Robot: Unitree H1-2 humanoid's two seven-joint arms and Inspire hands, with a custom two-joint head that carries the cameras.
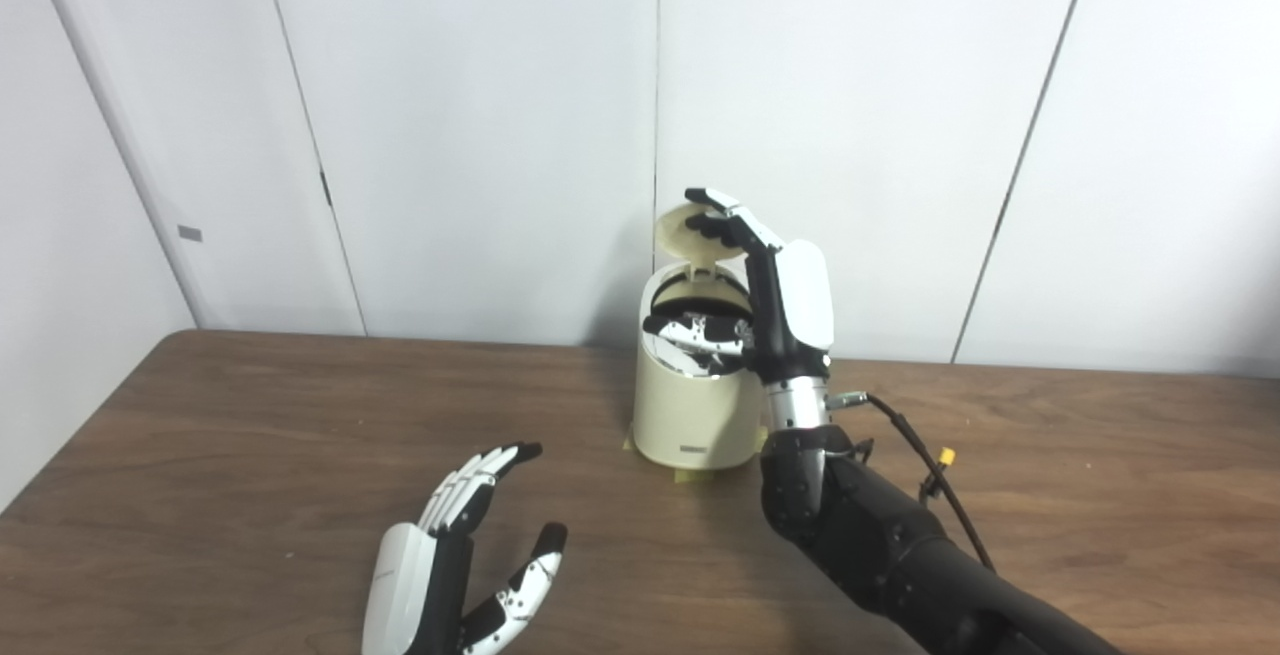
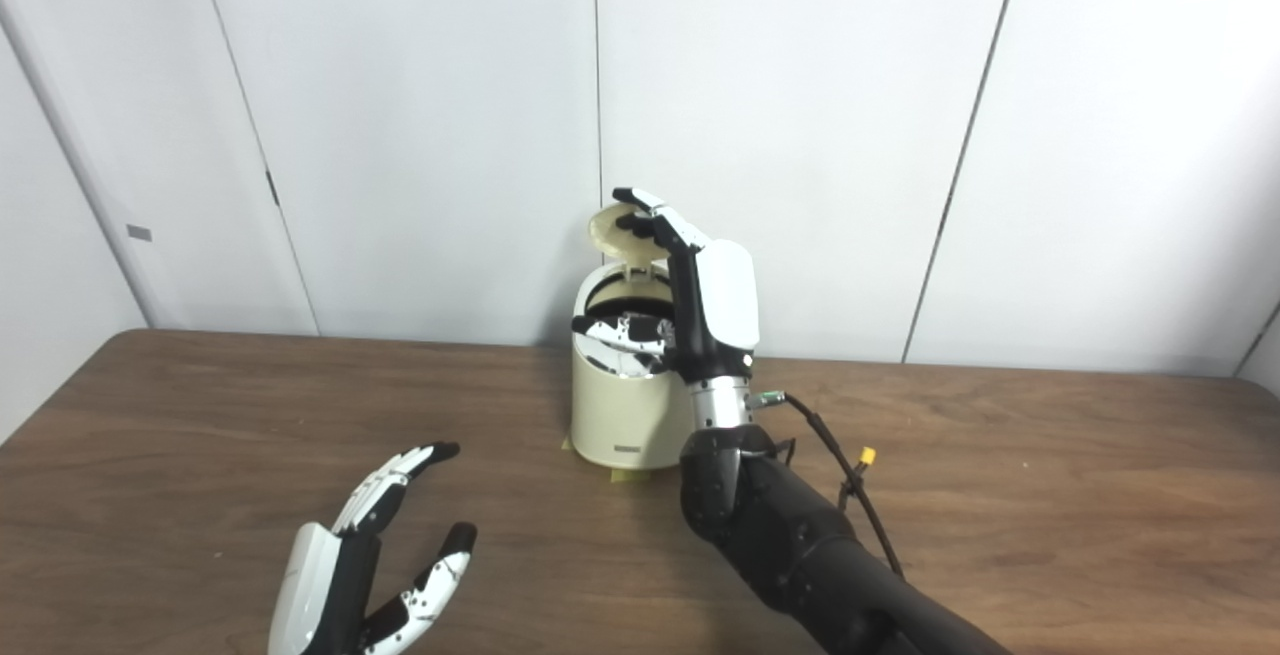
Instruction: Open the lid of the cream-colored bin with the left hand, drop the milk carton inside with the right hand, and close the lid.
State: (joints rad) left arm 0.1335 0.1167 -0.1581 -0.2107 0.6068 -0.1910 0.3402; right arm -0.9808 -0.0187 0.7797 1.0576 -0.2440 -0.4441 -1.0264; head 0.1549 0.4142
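Note:
The cream-colored bin [image 1: 690,420] stands at the back middle of the table, its round lid [image 1: 682,233] tipped up and open. My right hand [image 1: 790,305] is raised at the bin's right side, open and holding nothing. Its fingertips [image 1: 712,203] rest against the lid's upper edge, and its thumb reaches over the bin's mouth. Inside the mouth I see only a dark rim and a shiny reflection. No milk carton shows in either view. My left hand [image 1: 455,550] hovers low over the table's front left, open and well clear of the bin.
The brown wooden table [image 1: 1050,475] runs wide on both sides of the bin. White wall panels [image 1: 480,115] stand right behind it. A black cable with a yellow connector [image 1: 945,456] hangs from my right wrist. A yellow tape mark [image 1: 690,476] shows under the bin.

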